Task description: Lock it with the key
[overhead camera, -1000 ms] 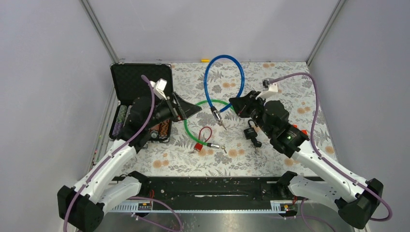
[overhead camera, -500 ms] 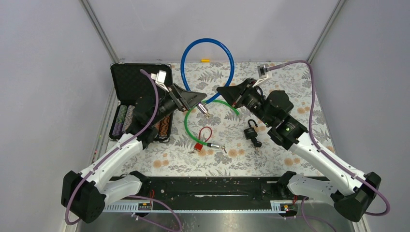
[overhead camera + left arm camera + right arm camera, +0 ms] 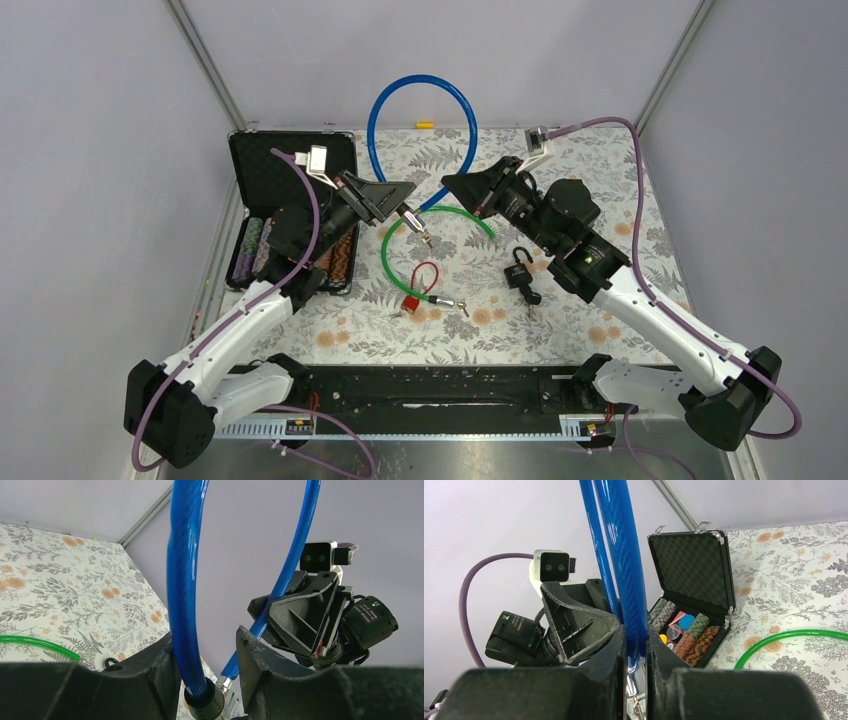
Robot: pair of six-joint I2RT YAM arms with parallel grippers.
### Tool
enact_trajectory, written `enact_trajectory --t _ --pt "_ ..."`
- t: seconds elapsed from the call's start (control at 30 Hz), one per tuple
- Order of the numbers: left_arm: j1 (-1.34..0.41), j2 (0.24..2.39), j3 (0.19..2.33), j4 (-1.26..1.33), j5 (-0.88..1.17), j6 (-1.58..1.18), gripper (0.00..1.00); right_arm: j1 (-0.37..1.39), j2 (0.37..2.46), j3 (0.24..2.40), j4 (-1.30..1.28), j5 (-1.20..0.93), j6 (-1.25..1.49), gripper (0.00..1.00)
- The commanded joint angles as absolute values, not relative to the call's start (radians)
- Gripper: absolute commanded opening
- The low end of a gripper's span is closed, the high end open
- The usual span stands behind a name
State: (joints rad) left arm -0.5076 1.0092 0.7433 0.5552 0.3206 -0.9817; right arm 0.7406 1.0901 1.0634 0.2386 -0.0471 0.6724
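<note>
Top external view gives me the lock (image 3: 420,81) held up off the table (image 3: 350,335), its blue loop arching high against the back wall between my two arms. My right gripper (image 3: 452,184) has the right-hand run of the cable low down. On the right wrist view its fingers (image 3: 609,680) press on the blue cable from both sides with no gap, so I read it as clamped on the lock. My left gripper (image 3: 408,205) is at the other run, right at the dark lock end (image 3: 203,702). On the left wrist view the cable comes down between the fingers (image 3: 150,680), with the collar sitting in the gap. One finger touches the cable, but a thin gap shows between the collar and the other finger. So those jaws are part open, straddling the lock end and not gripping it. The key (image 3: 424,236) hangs from the lock end just below the left fingertips, too small for me to read its angle. It hangs over the green cable (image 3: 440,209), which lies flat on the table under both grippers. A padlock (image 3: 518,272) lies near the right arm.
</note>
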Motion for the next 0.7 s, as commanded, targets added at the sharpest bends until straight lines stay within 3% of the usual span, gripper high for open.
enact_trajectory --t 0.0,0.03,0.1,0.17,0.27,0.5,0.57,0.67 --pt "-0.509 0.980 0.735 0.601 0.291 -0.961 0.40 0.747 1.079 1.123 0.359 -0.058 0.686 0.00" --pt "-0.509 0.973 0.730 0.596 0.289 -0.959 0.42 0.747 1.078 1.122 0.361 -0.056 0.687 0.00" --pt "-0.509 0.957 0.722 0.590 0.282 -0.956 0.56 0.746 1.076 1.123 0.365 -0.057 0.688 0.00" --pt "-0.509 0.947 0.714 0.584 0.275 -0.956 0.56 0.746 1.074 1.122 0.367 -0.054 0.691 0.00" --pt "-0.509 0.944 0.712 0.582 0.273 -0.956 0.48 0.747 1.070 1.117 0.369 -0.042 0.699 0.00" --pt "-0.508 0.970 0.739 0.593 0.286 -0.954 0.00 0.746 1.078 1.120 0.343 -0.044 0.703 0.00" --pt "-0.508 0.973 0.754 0.591 0.284 -0.944 0.00 0.747 1.076 1.124 0.311 -0.036 0.690 0.03" --pt "-0.508 0.970 0.780 0.589 0.284 -0.933 0.00 0.746 1.069 1.125 0.269 -0.030 0.660 0.18"
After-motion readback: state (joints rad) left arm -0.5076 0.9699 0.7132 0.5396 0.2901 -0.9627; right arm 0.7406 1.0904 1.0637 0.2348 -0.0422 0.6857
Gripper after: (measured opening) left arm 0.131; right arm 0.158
